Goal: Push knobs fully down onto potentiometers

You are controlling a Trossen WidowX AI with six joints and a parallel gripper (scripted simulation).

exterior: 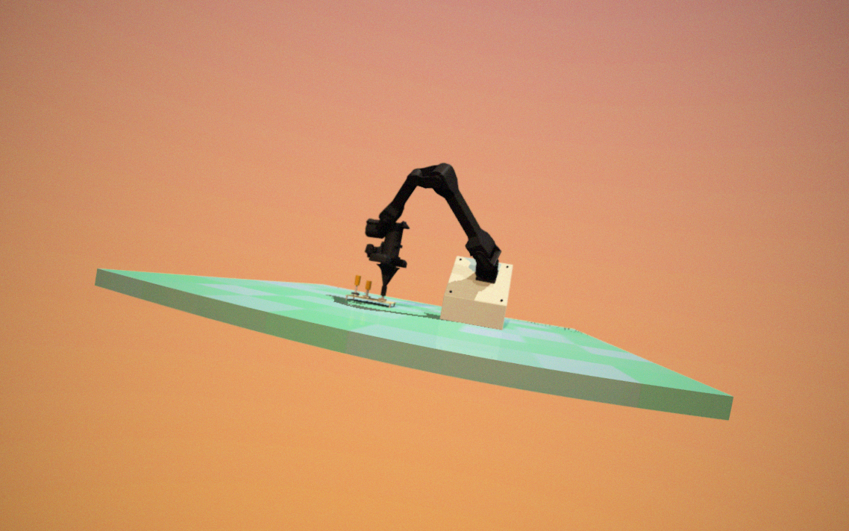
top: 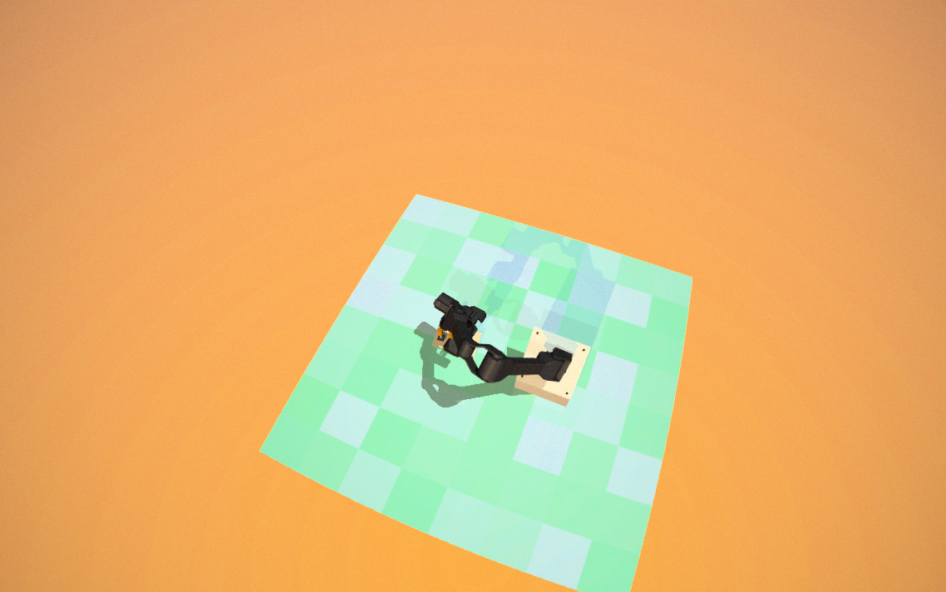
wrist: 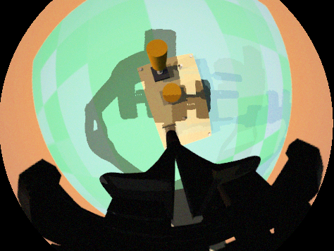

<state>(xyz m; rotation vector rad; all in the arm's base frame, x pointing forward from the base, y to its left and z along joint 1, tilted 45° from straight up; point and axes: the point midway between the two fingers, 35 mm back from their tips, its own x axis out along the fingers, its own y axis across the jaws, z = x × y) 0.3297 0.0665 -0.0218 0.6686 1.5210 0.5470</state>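
The cream circuit board (exterior: 390,303) (wrist: 197,72) stands on short legs. The outer orange knob (exterior: 357,280) (wrist: 157,49) is tall and raised over a dark potentiometer (wrist: 160,74). The middle orange knob (exterior: 368,285) (wrist: 172,92) appears nearly end-on in the wrist view; in the exterior view a thin shaft shows below it. My gripper (exterior: 383,294) (wrist: 173,145) is shut with nothing seen between its fingers. It points down at the end of the board nearest the arm base, beside the middle knob. Its tips are very low over the board, close to a small brownish part (wrist: 168,126). Contact is unclear.
The arm's cream base block (top: 559,396) (exterior: 473,311) stands on the green and pale-blue checkered table (top: 474,432) (exterior: 300,319). Arm shadows cross the table and board. In the top view the arm hides much of the board.
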